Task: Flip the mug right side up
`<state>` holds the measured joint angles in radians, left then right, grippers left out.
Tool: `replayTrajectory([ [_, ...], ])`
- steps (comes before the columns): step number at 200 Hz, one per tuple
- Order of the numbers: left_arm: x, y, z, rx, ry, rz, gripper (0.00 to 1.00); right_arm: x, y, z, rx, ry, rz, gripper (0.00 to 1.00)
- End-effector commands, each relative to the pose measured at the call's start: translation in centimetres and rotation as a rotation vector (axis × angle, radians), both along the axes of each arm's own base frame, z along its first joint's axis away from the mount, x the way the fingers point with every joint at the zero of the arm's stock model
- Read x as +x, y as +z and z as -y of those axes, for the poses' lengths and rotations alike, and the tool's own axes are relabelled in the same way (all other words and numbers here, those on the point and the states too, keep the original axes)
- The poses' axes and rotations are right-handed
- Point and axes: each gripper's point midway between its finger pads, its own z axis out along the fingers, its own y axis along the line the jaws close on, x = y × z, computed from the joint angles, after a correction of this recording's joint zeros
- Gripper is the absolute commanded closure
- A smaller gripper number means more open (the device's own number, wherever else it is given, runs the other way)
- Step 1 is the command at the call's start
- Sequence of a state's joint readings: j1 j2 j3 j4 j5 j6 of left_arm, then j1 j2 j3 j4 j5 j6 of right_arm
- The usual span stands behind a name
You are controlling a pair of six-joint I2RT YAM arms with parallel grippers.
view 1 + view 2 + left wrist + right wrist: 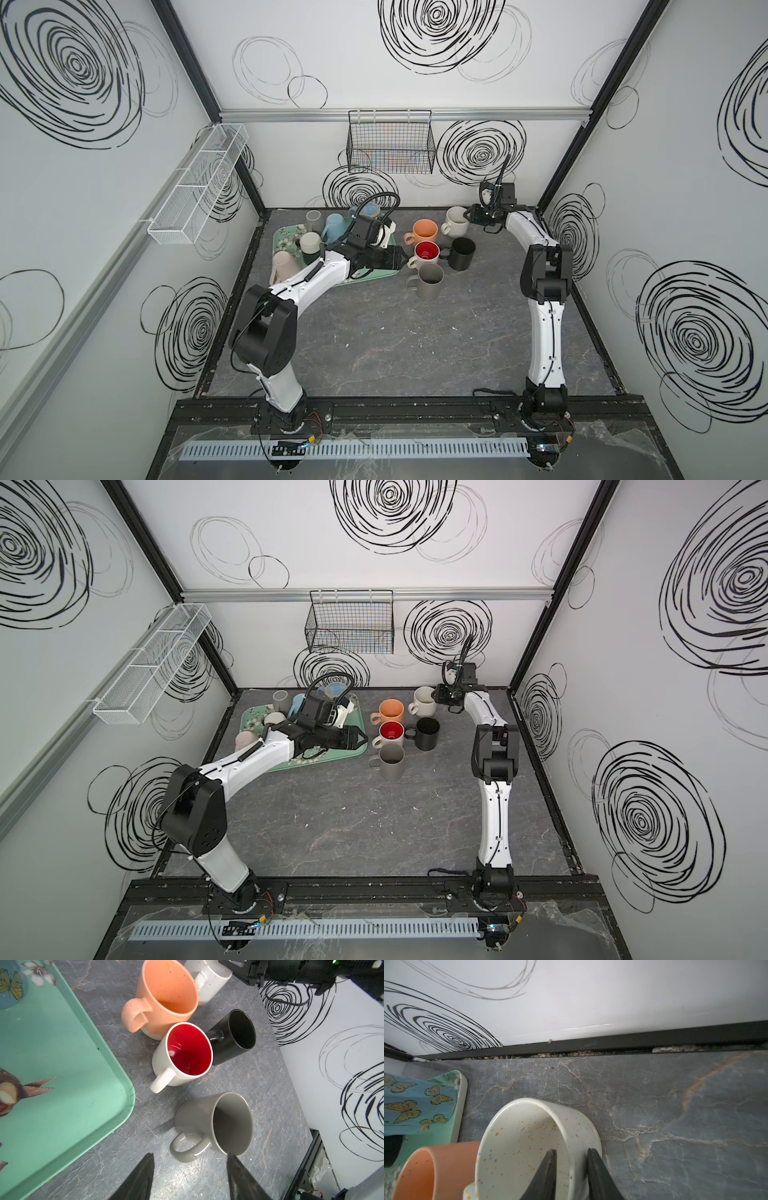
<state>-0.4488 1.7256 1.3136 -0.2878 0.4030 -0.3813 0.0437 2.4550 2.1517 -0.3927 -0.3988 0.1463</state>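
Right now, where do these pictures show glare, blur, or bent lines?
Both top views: soft, even light, faint shadows, cage posts splayed by the wide lens. Left wrist view: bright glare on the handle of the grey mug; the close tips of the left gripper look blurred. Right wrist view: the dark tips of the right gripper are soft, the speckled mug sharper.

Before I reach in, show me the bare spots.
The near half of the tabletop, in front of the gray mug, lies bare. A strip between the speckled white mug and the back wall is free. Crowded: the far side of the tray and the five-mug cluster.
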Motion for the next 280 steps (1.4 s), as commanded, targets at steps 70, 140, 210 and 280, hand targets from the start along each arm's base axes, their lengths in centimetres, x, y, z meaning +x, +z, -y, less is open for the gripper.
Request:
replayTrajectory([
  [70, 0.0, 2.2, -1.1, -0.030, 0.008, 0.079, 0.41, -2.7, 2.0, -0.8, -0.063, -0.201, -0.116, 0.93],
  [140, -0.3, 2.1, -1.4, -0.040, 0.007, 0.083, 0.40, -4.6, 2.3, -0.4, -0.211, -0.299, -0.152, 0.94],
  [210, -0.7, 2.4, -2.2, -0.042, 0.021, 0.091, 0.40, -6.2, 1.6, -0.9, -0.258, -0.323, -0.212, 0.70],
  [280, 0.6, 5.2, -6.7, -0.016, 0.116, 0.155, 0.39, -6.8, 7.1, -1.5, -0.234, -0.311, -0.119, 0.53],
])
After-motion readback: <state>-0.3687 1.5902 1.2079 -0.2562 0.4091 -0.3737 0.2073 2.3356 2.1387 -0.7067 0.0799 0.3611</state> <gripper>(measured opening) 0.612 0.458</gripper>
